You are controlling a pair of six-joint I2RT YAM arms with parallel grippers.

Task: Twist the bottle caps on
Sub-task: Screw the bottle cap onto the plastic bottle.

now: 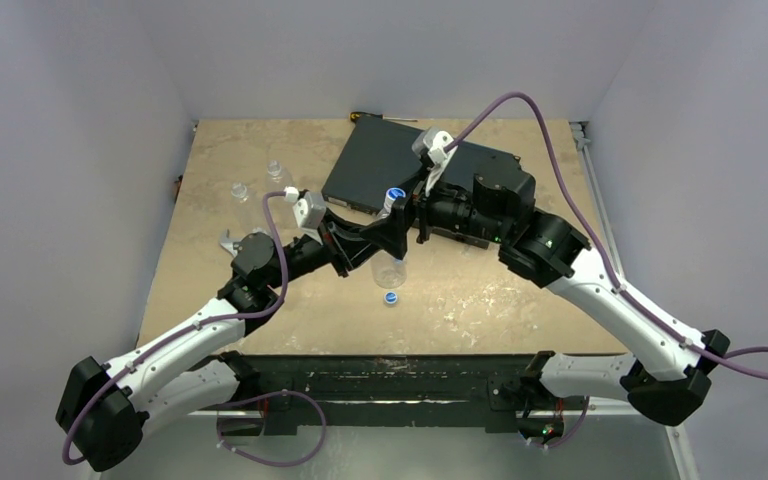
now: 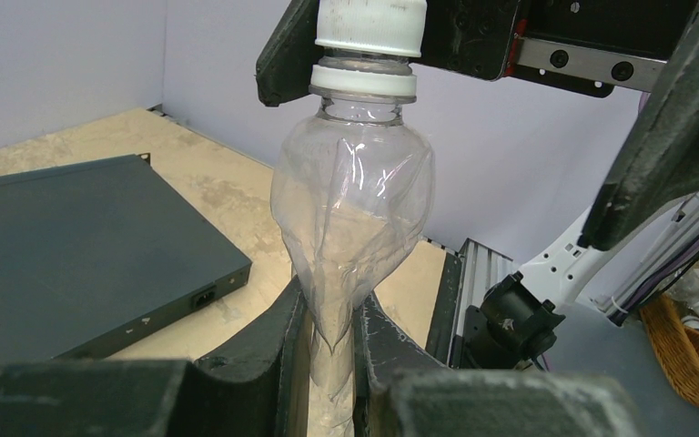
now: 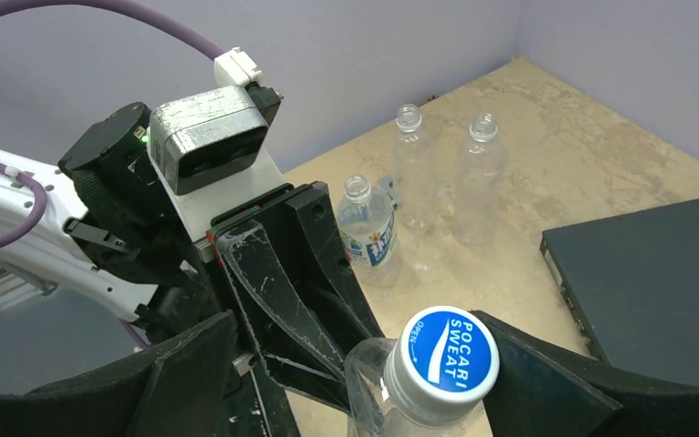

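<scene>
The blue cap (image 3: 446, 355) sits on the neck of a clear bottle (image 2: 355, 209) that is held upright over the middle of the table (image 1: 520, 300). I can't make out whether the base of the bottle rests on the tabletop. From the side the cap looks seated square on the collar, but how far it is threaded down is hard to say. The left gripper (image 2: 330, 360) is clamped hard on the bottle's middle, creasing the thin plastic nearly flat between its fingers. I'd guess that is to keep the bottle from spinning when the cap is twisted. The right gripper (image 3: 357, 332) straddles the cap from the side with its jaws wide apart, one finger just beside the rim and the other well clear. It grips nothing, and to my eye it is placed to close in for a turn. A loose cap (image 1: 391, 297) lies on the table just in front of the bottle. Off towards the far left corner stand three open-necked bottles (image 3: 410, 164), none capped yet. A flat black box (image 3: 655, 282) lies at the back, beneath the right arm.
</scene>
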